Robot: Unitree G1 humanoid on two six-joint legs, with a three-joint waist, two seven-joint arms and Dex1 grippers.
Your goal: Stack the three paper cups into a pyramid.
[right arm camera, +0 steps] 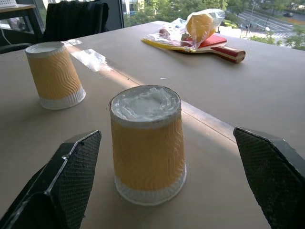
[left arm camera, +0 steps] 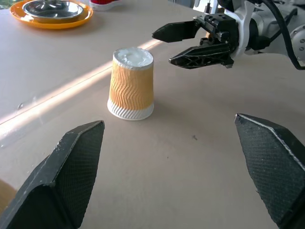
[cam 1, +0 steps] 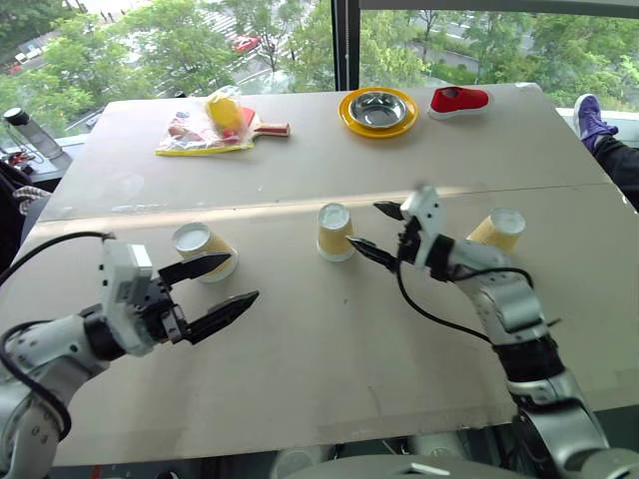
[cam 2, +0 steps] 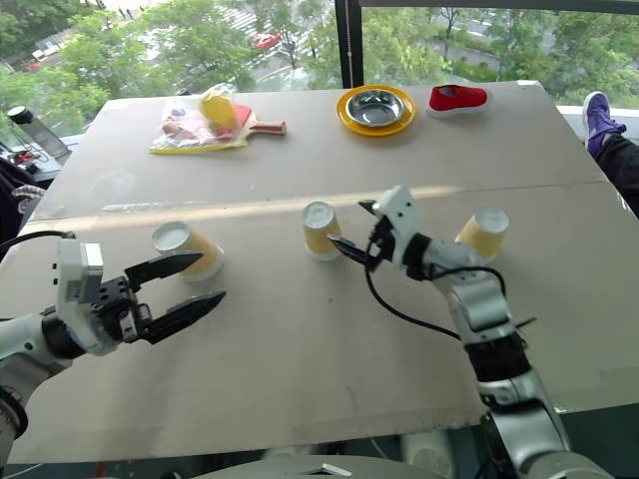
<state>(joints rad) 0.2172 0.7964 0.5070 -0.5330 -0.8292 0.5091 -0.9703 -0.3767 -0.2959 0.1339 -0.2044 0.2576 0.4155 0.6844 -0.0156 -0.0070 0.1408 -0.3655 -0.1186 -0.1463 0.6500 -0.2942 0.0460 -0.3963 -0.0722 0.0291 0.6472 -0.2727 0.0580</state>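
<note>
Tapering ribbed paper cups (right arm camera: 147, 143), upturned

Bare tabletop (cam 1: 329, 349) between left claw (cam 1: 215, 291) and middle cup (cam 1: 334, 232).

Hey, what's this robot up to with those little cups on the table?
It is meant to stack three paper cups into a pyramid. All three stand upside down and apart on the table, none stacked yet. The right gripper is open beside the middle cup, holding nothing. The left gripper is open and empty too, near the left cup. The right cup stands behind the right arm.
</note>
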